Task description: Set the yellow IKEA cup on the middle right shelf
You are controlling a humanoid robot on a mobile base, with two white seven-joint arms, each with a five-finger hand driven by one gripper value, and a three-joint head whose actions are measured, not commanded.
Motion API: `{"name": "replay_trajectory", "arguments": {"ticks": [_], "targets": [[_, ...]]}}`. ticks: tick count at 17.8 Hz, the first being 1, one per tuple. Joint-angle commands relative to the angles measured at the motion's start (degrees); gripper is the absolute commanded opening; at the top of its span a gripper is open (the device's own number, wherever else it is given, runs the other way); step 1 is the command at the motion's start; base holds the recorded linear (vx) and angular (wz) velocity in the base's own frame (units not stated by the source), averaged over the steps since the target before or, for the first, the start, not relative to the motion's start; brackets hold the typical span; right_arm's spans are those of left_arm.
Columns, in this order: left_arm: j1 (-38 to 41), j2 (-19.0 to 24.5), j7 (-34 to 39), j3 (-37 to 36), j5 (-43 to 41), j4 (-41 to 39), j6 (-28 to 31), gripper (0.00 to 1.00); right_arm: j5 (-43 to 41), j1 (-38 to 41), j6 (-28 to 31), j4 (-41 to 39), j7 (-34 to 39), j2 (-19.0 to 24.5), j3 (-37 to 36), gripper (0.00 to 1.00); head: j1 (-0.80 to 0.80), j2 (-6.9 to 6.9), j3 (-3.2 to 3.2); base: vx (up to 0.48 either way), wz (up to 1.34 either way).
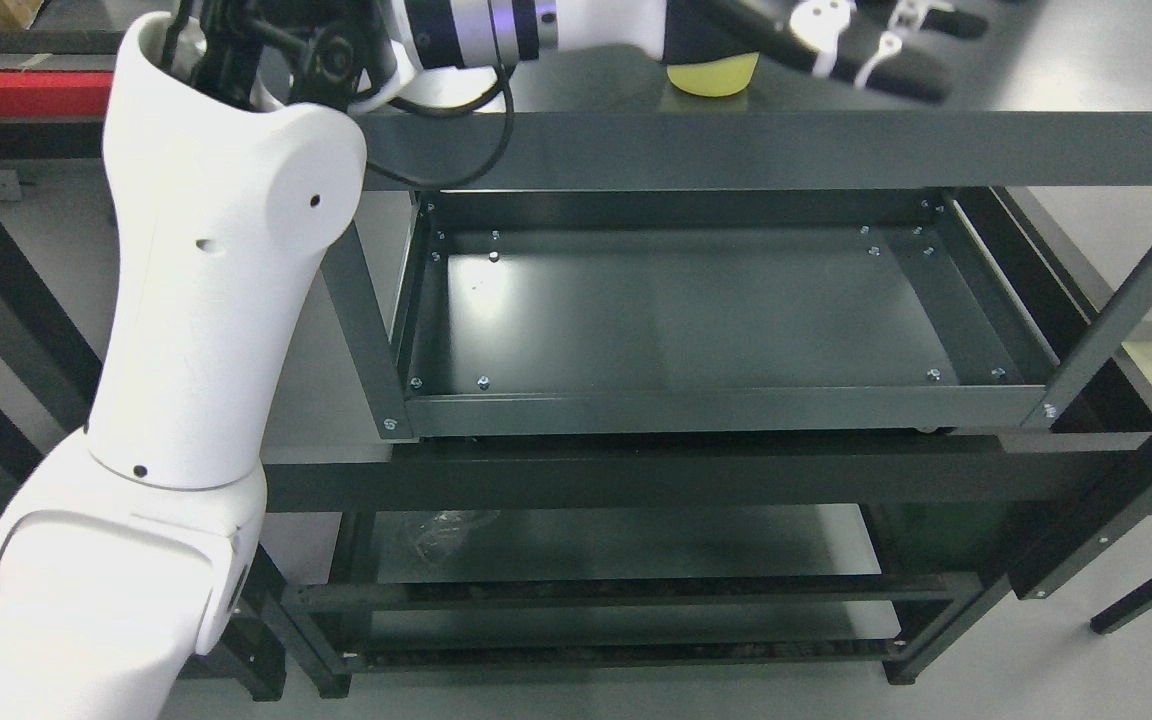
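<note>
Left hand: fingers spread wide above yellow cup, grasp not discernible. Cup upright on top shelf. Middle shelf below.

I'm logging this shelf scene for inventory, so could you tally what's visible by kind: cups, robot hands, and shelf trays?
Yellow cup: 1, on the top shelf, partly hidden by the robot hand
Robot hand: 1, the left, reaching over the cup
Dark grey shelf tray: 1, in the middle, nothing in it
Total: 3
</note>
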Motion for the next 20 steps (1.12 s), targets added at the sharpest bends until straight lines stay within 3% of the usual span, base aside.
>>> {"name": "replay_trajectory", "arguments": {"ticks": [1,5,8,10,12,15,16,20], "targets": [[10.44,1.0,-2.17,-8.48,5.61,-10.22,0.41,0.93,-1.41,0.8,0.05,0.0,0.04,-1.0,0.97,0.99,0.0,0.0,0.0,0.0,0.0],[24.15,1.0,-1.39,-15.96,4.83,-10.85,-0.03,0.93,-1.41,0.8,0.05,0.0,0.04,-1.0,0.97,0.99,0.0,0.0,0.0,0.0,0.0],[31.81,1.0,2.73,-18.44,-5.25,-9.36,-1.61,0.98,-1.41,0.8,0.05,0.0,0.04,-1.0,0.97,0.99,0.0,0.0,0.0,0.0,0.0],[34.46,1.0,10.79,-17.83,-8.88,-4.72,-9.74,0.98,-1.41,0.8,0.05,0.0,0.04,-1.0,0.97,0.99,0.0,0.0,0.0,0.0,0.0],[36.39,1.0,25.0,-15.46,-10.37,-1.19,-21.51,0.98,-1.41,0.8,0.05,0.0,0.04,-1.0,0.97,0.99,0.0,0.0,0.0,0.0,0.0],[38.07,1.0,43.56,-9.75,-13.02,-1.09,-25.69,0.99,-1.41,0.8,0.05,0.0,0.04,-1.0,0.97,0.99,0.0,0.0,0.0,0.0,0.0],[39.03,1.0,47.27,-7.82,-13.11,-1.7,-27.78,0.99,-1.41,0.8,0.05,0.0,0.04,-1.0,0.97,0.99,0.0,0.0,0.0,0.0,0.0],[43.77,1.0,48.28,-4.38,-20.38,-4.33,-34.56,0.99,-1.41,0.8,0.05,0.0,0.04,-1.0,0.97,0.99,0.0,0.0,0.0,0.0,0.0]]}}
